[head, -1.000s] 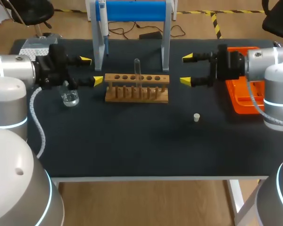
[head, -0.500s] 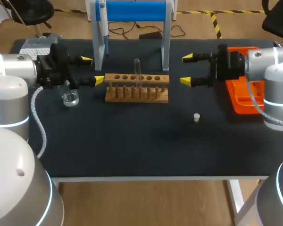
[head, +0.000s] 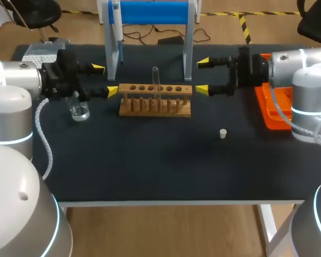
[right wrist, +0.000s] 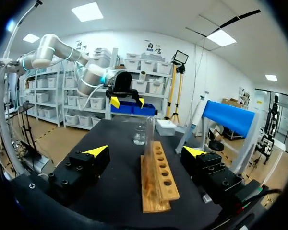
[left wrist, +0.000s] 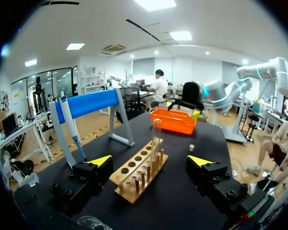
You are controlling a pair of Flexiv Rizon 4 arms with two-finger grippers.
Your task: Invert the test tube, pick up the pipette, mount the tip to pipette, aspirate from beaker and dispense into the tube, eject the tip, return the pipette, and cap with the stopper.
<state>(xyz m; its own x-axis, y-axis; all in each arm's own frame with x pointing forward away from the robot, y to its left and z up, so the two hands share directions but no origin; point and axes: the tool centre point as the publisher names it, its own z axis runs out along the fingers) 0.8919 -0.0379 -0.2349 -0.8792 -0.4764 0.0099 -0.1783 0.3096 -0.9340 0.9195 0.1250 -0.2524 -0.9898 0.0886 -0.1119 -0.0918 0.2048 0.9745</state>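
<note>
Beside the wooden rack (head: 155, 99), left gripper (head: 104, 80) and right gripper (head: 202, 76) are hovering, fingers spread; inverting is calling for pinching the test tube (head: 155, 80).

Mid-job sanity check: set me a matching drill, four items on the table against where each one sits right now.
Items:
1. test tube
2. beaker
3. stopper
4. pipette

Places:
A. alone on the table, nearer the front edge than the wooden rack
B. hanging on the blue stand
C. upright in the rack
D. close by the left gripper, left of the rack

Pairs: 1-C, 2-D, 3-A, 4-B.
</note>
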